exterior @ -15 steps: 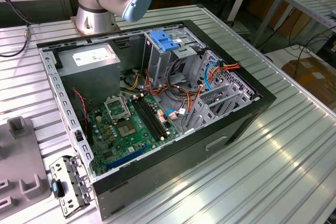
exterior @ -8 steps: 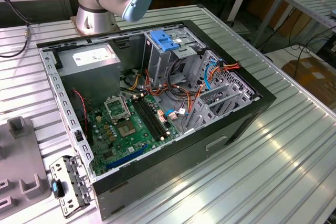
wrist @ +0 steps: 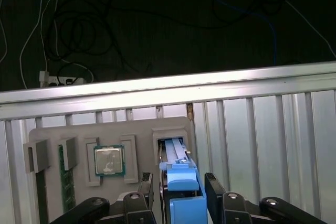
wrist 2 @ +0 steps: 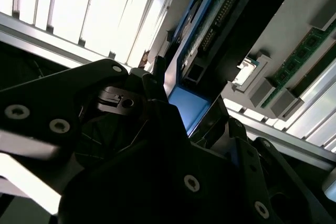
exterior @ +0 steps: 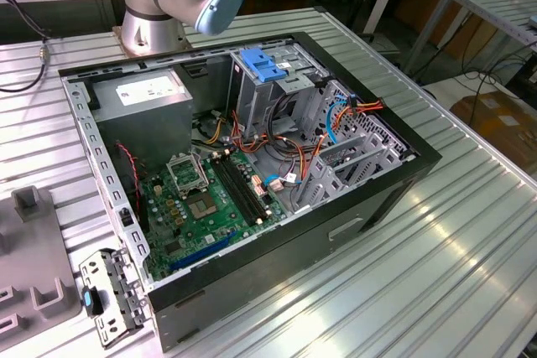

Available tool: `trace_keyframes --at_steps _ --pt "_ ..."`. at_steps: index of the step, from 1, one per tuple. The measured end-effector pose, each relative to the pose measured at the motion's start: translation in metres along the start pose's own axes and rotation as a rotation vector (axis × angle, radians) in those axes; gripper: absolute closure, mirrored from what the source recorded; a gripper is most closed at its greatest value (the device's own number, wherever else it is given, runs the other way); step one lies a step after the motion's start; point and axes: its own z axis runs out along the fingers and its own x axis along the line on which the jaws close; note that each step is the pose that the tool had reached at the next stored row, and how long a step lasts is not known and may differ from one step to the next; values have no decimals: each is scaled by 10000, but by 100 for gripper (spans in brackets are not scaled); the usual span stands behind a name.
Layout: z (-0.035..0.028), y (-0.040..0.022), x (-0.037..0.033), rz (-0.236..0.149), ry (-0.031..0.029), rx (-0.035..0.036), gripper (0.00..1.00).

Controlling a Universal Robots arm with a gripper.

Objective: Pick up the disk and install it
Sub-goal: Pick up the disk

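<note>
Working over a ribbed metal table, with an open computer case lying side-up on it in the exterior view and the arm's base mounted just behind. In the first wrist view, away from the case and near the table's edge, a grey parts tray with moulded slots. Inside the case, toward the exterior view's left, a boxy grey power supply, and next to it a drive cage topped by a light-blue latch. Standing on edge in a tray slot of its own, the disk, blue carrier end uppermost. Judged to be at the pick-up step, with nothing installed yet. Gripper down at the tray, astride that blue carrier end and close on both flanks. Cannot tell whether clamped onto the carrier or merely bracketing it, with the jaws about half open. Calls, at this step, for a square, even hold on the carrier's two sides, given the snug slot around the disk. Smallest in the tray, beside the disk: a memory stick and a processor chip, each in its own recess, well apart from the gripper.
</note>
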Motion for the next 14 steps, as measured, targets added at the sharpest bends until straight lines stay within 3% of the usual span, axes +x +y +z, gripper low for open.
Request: trace_keyframes --at_steps 14 --pt "-32 0 0 1 -4 1 49"
